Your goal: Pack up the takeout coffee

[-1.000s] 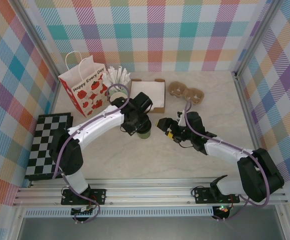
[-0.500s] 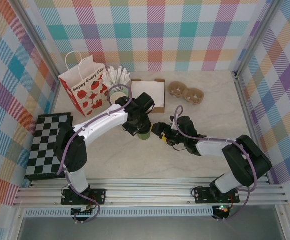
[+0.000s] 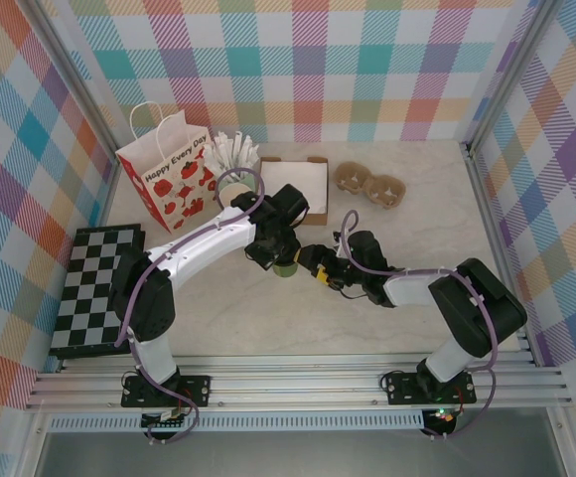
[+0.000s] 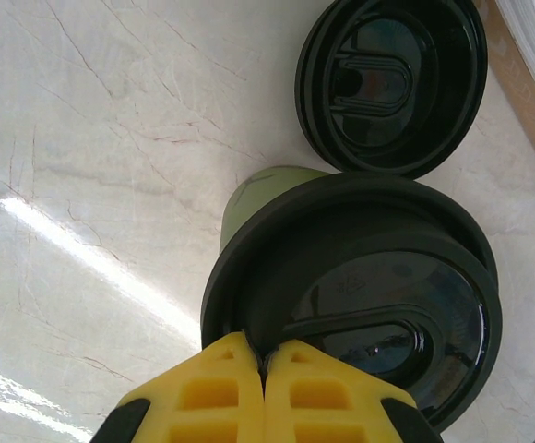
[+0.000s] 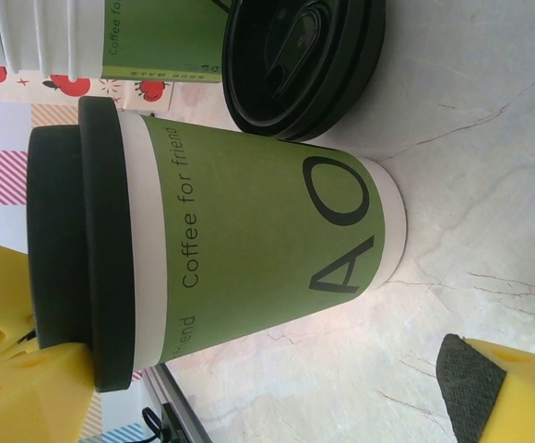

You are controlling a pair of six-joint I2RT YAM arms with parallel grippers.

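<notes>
Left gripper (image 3: 279, 258) hangs over the cup (image 3: 287, 268) in the middle of the table (image 3: 268, 328), fingers pressed together and holding nothing. From above, the cup stands upright just in front of a white box (image 3: 298, 184). The right gripper (image 3: 307, 265) sits just to the cup's right at cup height, jaws spread wide toward it. A red-and-white bag (image 3: 169, 179) stands at the far left, a checkered board (image 3: 94, 288) lies nearer on that side, and a brown carrier (image 3: 370, 185) lies beyond the right arm.

At the left wrist, the two yellow fingertips (image 4: 235, 388) meet with no gap at the near rim of the cup's black lid (image 4: 369, 286); I cannot tell whether they touch it. A loose lid (image 4: 392, 83) lies just beyond the cup.

At the right wrist, the lidded cup appears sideways, lettered "Coffee for friend", on the table ahead of the spread fingers. The padded finger (image 5: 503, 392) is apart from the cup's base. Behind it lie the loose lid and a stack (image 5: 111, 37) of green cups.
</notes>
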